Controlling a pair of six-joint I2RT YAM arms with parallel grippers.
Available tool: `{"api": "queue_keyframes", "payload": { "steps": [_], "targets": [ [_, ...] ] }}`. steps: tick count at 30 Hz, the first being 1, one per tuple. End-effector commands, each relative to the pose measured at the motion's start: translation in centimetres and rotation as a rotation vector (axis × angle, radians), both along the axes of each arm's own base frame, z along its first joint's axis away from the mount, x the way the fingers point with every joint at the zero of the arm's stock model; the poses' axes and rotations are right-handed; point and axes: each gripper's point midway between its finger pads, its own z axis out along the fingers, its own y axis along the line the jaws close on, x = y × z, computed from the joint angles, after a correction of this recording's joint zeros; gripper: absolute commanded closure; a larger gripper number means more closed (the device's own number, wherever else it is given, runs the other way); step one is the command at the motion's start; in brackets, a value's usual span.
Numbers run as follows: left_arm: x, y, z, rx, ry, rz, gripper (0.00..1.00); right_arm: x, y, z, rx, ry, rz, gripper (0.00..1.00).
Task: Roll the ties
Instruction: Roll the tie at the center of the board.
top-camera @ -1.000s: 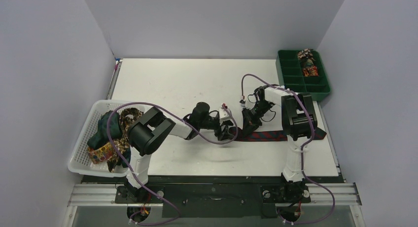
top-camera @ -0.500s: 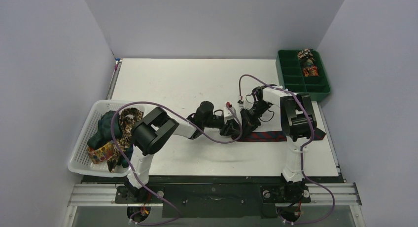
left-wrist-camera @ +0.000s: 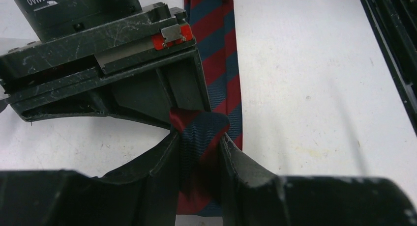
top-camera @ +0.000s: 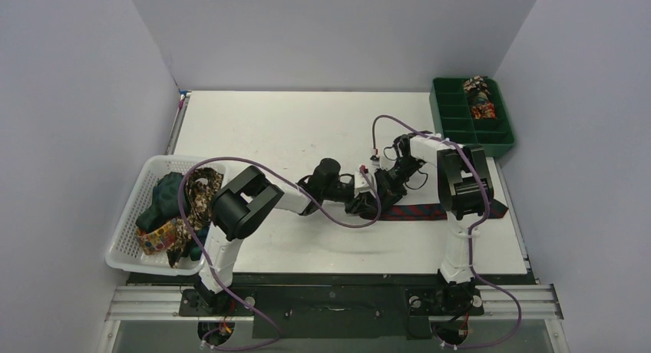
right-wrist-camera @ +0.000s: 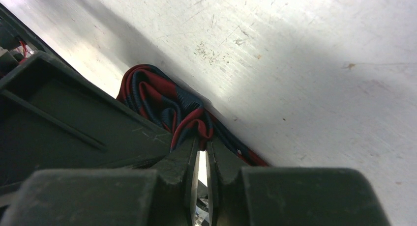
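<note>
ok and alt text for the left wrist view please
The left gripper pinches a raised fold of the navy and red striped tie. The right gripper meets the same fold from the far side, and the rest of the tie runs away across the white table.

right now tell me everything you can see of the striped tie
The striped tie is woven-looking fabric, dark navy with red diagonal stripes. Most of it lies flat on the white table, running rightward under the right arm. Its left end is bunched into a loose partial roll, pinched by both the left gripper and the right gripper.
</note>
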Motion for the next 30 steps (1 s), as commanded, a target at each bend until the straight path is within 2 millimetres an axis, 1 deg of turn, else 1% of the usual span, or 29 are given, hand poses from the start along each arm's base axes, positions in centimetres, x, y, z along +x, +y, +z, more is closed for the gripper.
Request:
{"api": "queue_keyframes", "payload": {
  "steps": [1,2,3,4,5,6,7,10,12,13,14,15,16,18,20,22,23,24,25,26,27,28,29,30],
  "targets": [
    [-1.6,3.3,-7.4,0.26,0.094,0.021,0.79,1.3,-1.3,0.6,0.01,-0.143,0.071,0.89],
    [-1.8,3.5,-7.8,0.281,0.105,0.018,0.8,1.4,-1.7,1.1,0.016,-0.15,0.067,0.87],
    [-2.0,3.8,-8.1,0.298,0.106,0.011,0.82,0.9,-2.0,1.5,0.022,-0.138,0.084,0.81],
    [-2.0,3.9,-8.2,0.305,0.103,0.008,0.82,1.0,-2.2,2.1,0.036,-0.145,0.08,0.79],
    [-2.2,4.1,-8.5,0.321,0.106,0.003,0.83,0.5,-2.5,2.6,0.045,-0.133,0.096,0.74],
    [-2.1,4.1,-8.6,0.326,0.102,0.001,0.83,0.5,-2.5,3.3,0.061,-0.14,0.095,0.72],
    [-2.2,4.2,-8.7,0.336,0.098,-0.006,0.83,0.2,-2.7,3.7,0.072,-0.133,0.107,0.68],
    [-2.1,4.2,-8.8,0.351,0.082,-0.014,0.83,0.2,-2.4,5.5,0.12,-0.14,0.101,0.61],
    [-2.2,4.2,-8.8,0.355,0.076,-0.02,0.84,0.1,-2.1,6.3,0.149,-0.136,0.099,0.56],
    [-2.2,4.2,-8.8,0.359,0.078,-0.022,0.84,-0.1,-1.9,6.7,0.167,-0.125,0.096,0.54],
    [-2.1,4.1,-8.8,0.36,0.074,-0.022,0.84,0.0,-1.8,6.9,0.175,-0.124,0.093,0.5],
    [-2.2,4.1,-8.8,0.364,0.076,-0.023,0.84,-0.2,-1.7,7.1,0.19,-0.111,0.088,0.5],
    [-2.1,4.1,-8.8,0.364,0.073,-0.024,0.84,-0.1,-1.8,7.4,0.198,-0.107,0.083,0.45],
    [-2.3,4.1,-8.9,0.368,0.073,-0.032,0.84,0.0,-1.7,7.8,0.221,-0.094,0.062,0.41],
    [-2.3,4.2,-8.9,0.373,0.071,-0.035,0.84,0.2,-1.4,8.1,0.237,-0.09,0.05,0.41],
    [-2.3,4.2,-8.9,0.374,0.069,-0.037,0.84,0.4,-1.2,7.6,0.227,-0.086,0.047,0.41],
    [-2.3,4.2,-8.9,0.375,0.069,-0.037,0.84,0.3,-1.3,6.9,0.203,-0.075,0.05,0.43],
    [-2.3,4.2,-8.8,0.372,0.069,-0.037,0.84,0.7,-1.3,6.3,0.182,-0.087,0.04,0.47],
    [-2.2,4.1,-8.7,0.369,0.068,-0.039,0.84,0.5,-1.4,5.3,0.148,-0.078,0.048,0.49],
    [-2.2,4.1,-8.6,0.366,0.07,-0.038,0.84,1.1,-1.5,4.7,0.127,-0.093,0.037,0.55],
    [-2.2,4.0,-8.6,0.365,0.069,-0.038,0.83,1.0,-1.7,4.0,0.104,-0.086,0.039,0.59],
    [-2.1,4.0,-8.5,0.366,0.069,-0.036,0.83,1.3,-1.7,3.6,0.095,-0.09,0.032,0.66],
    [-2.1,3.9,-8.4,0.364,0.067,-0.035,0.82,1.2,-1.8,3.0,0.079,-0.08,0.032,0.71],
    [-2.0,3.8,-8.2,0.359,0.068,-0.032,0.81,1.4,-1.9,2.8,0.074,-0.081,0.03,0.83]
  ]
}}
